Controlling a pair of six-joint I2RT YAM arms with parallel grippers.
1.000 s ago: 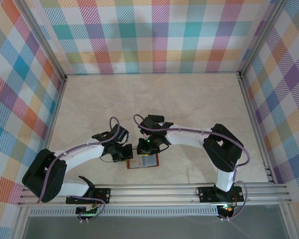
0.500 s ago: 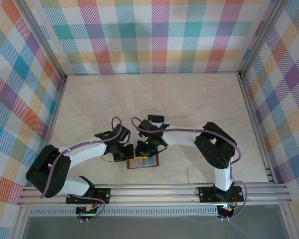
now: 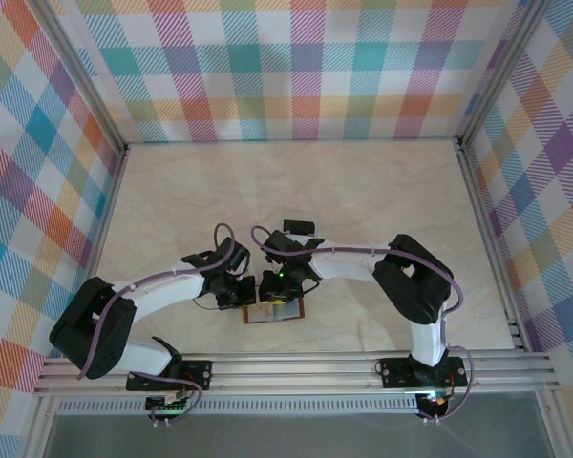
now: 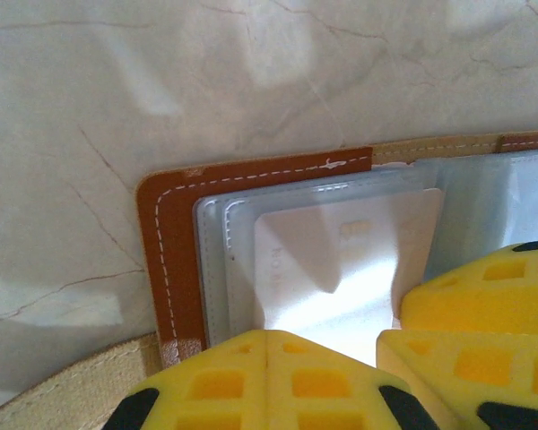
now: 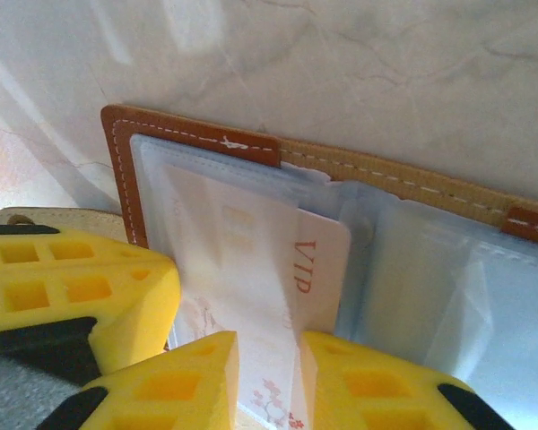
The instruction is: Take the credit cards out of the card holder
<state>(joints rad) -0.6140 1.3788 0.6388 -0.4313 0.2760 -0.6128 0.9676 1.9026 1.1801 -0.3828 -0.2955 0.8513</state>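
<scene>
Reddish-brown stitched leather card holder [image 3: 282, 313] lies open, flat on the pale marbled table [image 3: 382, 191], near the front edge between the 2 arms. Its clear grey-blue plastic pockets [image 4: 217, 269] face up.

Left gripper [image 4: 267, 358]: yellow ribbed fingers clenched together with nothing between them, tips at the pocket stack just inside the leather border.

Right gripper [image 5: 269, 376]: fingers parted a little, tips down on 1 pale lilac-white rectangular card [image 5: 251, 260] printed "VIP" in red. The card's face shows through the gap and nothing is pinched. The card lies among the pockets; I cannot tell how far out it is.

From above, the 2 grippers are just beside each other over the holder's far edge.
</scene>
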